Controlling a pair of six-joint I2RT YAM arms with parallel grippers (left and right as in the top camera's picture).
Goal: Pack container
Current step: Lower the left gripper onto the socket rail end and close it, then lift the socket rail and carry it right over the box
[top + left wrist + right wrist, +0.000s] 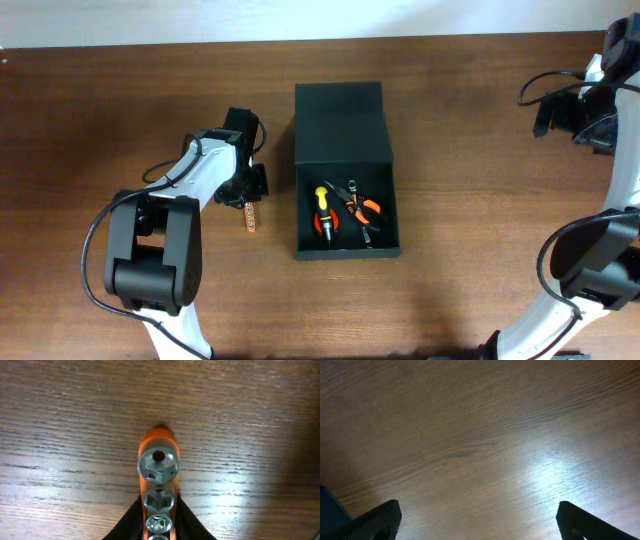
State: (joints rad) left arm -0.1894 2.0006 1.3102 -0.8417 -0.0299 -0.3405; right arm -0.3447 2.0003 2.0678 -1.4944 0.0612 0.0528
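The left claw [159,507] clenches an orange socket rail [158,477]. Its two black fingers [125,527] press the strip's long sides near one end, and the row of steel sockets faces up at the wrist camera. The far end appears to rest on the wooden surface [450,300]. A pinch across the narrow width looks like the sensible hold, since the strip is slim and a grip on its flanks leaves the sockets untouched. Seen from overhead, the rail lies just left of the container [346,252], near it but apart, with the left arm bent over it. The container, a dark box, sits at the middle of the surface with its lid [338,118] folded back on the far side, so the mouth is open from above. Inside, a screwdriver [323,213] with a yellow handle and a pair of orange-handled pliers [366,210] lie side by side toward the near wall. The right claw [480,522] hangs released over bare wood with nothing between its widely parted fingers, well off at the right edge and seemingly parked clear of the work. By the look of things the rail is the next item to go in, which calls for a lift over the box's left wall. Held near one end, the rail could tilt in the grip.
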